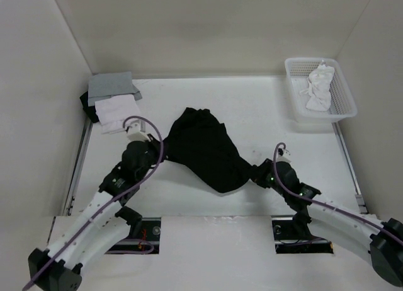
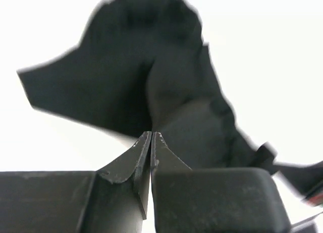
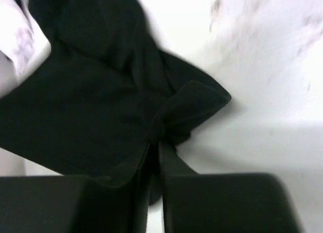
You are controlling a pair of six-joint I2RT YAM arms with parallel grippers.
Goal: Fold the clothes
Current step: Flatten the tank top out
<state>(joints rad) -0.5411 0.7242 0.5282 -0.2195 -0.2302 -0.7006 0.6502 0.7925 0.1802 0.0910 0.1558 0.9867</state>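
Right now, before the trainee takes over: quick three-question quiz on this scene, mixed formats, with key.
1. True or false: the black top lies crumpled on the table, outside the basket.
2. What is in the basket? A) a white cloth B) a black sock C) nothing
3. Fill in: the grey fabric piece sits at the table's far ____ corner.
Key: 1 true; 2 A; 3 left.
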